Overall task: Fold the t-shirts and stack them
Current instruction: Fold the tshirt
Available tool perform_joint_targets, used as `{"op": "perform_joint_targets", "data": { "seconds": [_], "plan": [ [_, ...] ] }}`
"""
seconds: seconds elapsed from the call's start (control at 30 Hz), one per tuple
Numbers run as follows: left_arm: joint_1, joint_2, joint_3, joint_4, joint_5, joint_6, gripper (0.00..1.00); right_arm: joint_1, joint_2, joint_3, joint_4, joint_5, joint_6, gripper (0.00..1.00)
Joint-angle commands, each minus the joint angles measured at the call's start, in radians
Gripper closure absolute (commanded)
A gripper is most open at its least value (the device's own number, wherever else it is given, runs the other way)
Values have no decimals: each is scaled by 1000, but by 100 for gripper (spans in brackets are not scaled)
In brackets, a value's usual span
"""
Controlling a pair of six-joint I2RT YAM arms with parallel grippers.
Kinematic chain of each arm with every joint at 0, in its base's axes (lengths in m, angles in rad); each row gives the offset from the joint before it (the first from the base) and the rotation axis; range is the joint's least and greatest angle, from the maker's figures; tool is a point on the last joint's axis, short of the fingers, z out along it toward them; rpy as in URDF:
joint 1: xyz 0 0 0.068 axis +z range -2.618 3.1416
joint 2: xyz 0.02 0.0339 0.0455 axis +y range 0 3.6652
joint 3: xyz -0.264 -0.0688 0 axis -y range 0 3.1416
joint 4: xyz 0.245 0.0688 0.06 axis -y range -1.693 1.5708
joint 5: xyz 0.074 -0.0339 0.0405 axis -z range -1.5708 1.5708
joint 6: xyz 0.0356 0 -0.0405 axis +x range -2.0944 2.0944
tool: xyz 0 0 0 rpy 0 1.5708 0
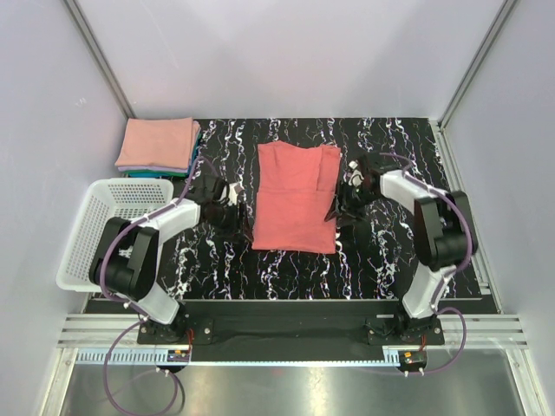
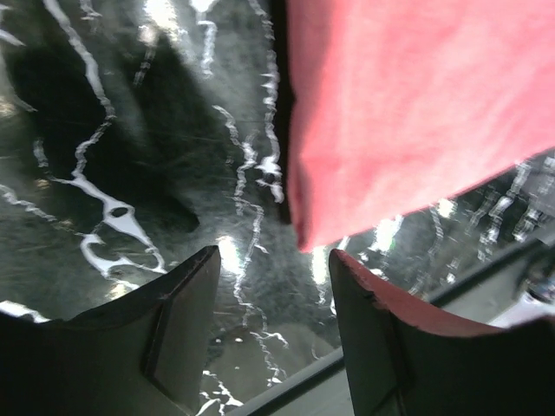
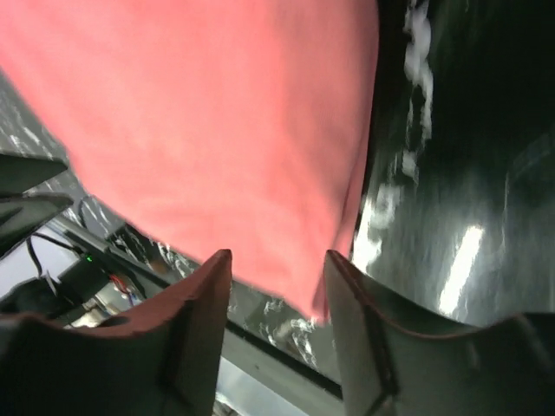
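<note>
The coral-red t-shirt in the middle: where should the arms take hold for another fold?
Probably at the two corners of its near hem, one per arm. The coral-red t-shirt lies flat as a tall rectangle, so only its edges offer a pinch. The left gripper should come in low from the left side, the right gripper from the right.

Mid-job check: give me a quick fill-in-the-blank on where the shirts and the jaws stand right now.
1. The folded stack sits at the far ___ corner of the table.
2. Under its pink top shirt, a ___ one shows.
3. The coral-red shirt lies ___ the two arms' jaws.
4. Both jaws stand ___, gripping nothing.
Missing words: left; teal; between; open.
</note>
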Motion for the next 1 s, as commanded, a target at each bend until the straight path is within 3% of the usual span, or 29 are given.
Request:
{"op": "perform_joint_targets", "data": {
  "seconds": [0.0, 0.17, 0.5, 0.73, 0.8, 0.87, 0.97],
  "plan": [
    [10, -38, -32, 88, 141, 6, 42, 1, -163, -61, -100, 53, -23, 41],
    [10, -38, -92, 159, 166, -21, 42, 1, -269, -220, -72, 57, 9, 31],
    [10, 34, -130, 210, 172, 4, 42, 42, -246, -332, 127, 46, 103, 31],
    [10, 60, -139, 216, 149, 10, 43, 45, -171, -374, 224, 63, 149, 48],
    [11, 66, -141, 216, 134, 10, 44, 45, -165, -378, 216, 79, 151, 64],
    [13, 71, -141, 211, 119, 7, 53, 45, -174, -394, 210, 99, 149, 76],
    [18, 78, -139, 204, 108, 6, 69, 45, -208, -423, 206, 98, 140, 82]
  ]
}}
